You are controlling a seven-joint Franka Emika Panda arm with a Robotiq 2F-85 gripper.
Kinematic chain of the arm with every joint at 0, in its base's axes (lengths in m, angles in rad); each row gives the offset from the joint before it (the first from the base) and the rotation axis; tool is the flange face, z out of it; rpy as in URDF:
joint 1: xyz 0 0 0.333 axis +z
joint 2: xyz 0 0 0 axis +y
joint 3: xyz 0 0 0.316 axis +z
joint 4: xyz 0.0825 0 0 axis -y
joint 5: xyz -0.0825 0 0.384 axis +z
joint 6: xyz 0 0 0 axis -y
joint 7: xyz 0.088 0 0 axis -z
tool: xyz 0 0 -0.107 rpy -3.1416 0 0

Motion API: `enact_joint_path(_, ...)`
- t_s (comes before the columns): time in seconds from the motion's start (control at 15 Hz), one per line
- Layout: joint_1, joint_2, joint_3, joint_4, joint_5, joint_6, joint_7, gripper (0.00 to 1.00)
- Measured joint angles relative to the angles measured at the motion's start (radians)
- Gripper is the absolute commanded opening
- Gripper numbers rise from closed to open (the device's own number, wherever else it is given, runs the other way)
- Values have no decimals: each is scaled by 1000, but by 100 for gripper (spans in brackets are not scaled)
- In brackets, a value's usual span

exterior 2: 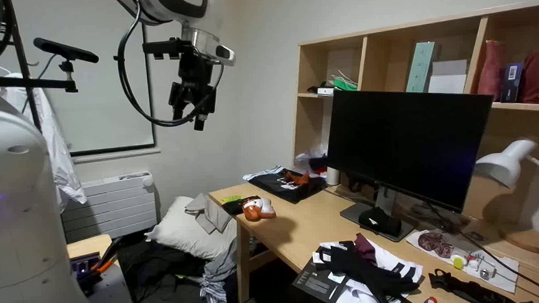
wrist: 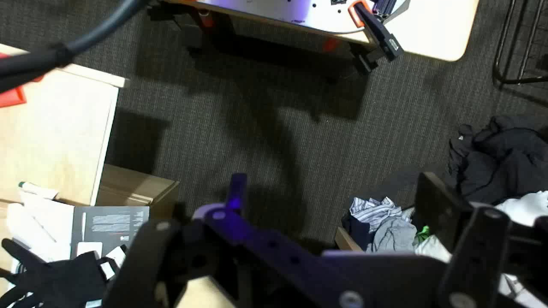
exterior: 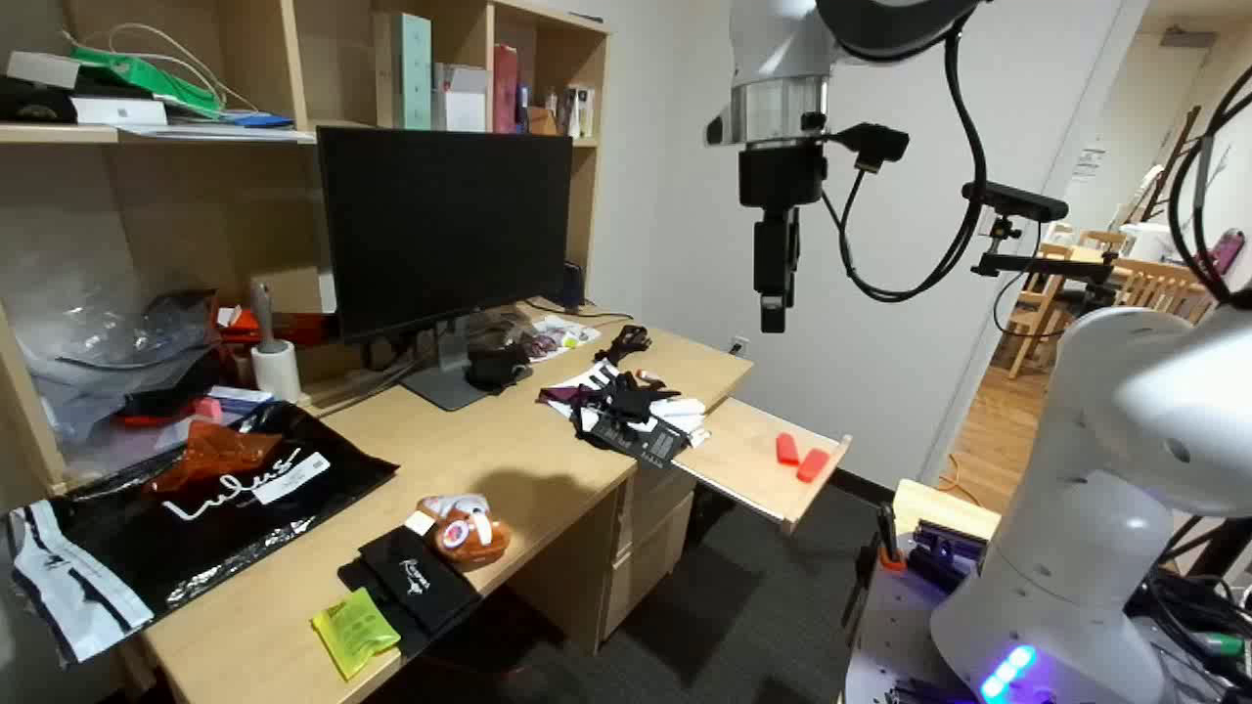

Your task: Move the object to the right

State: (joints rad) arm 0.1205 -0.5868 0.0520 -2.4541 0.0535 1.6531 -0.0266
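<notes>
Hanging well above the height of the desk point(exterior: 430, 460), the claw point(exterior 2: 188, 120) has its two fingers point(exterior 2: 199, 125) spread apart. The toy point(exterior 2: 253, 210), rusty brown with white patches, lies far lower and well apart from it, on the desk by the front edge, toward the corner away from the pulled-out drawer point(exterior: 734, 445). A black pouch point(exterior: 419, 579) sits just beside the toy, between it and a yellow packet point(exterior: 354, 631) that is nearer the same corner.

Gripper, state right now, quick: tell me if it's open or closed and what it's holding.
Gripper: open, holding nothing; its fingers stand wide apart in the wrist view.
</notes>
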Motion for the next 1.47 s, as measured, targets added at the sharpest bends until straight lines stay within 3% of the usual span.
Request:
enact_joint_path(0.33, 0, 3, 0, 0, 0, 10, 0, 100)
enact_joint_path(0.53, 0, 57, -1, 14, 0, 85, -5, 100)
enact_joint_path(0.93, 1, 370, 3, 144, 1, 311, -9, 100)
enact_joint_path(1.47, 31, 796, 69, 389, 0, 481, 34, 100)
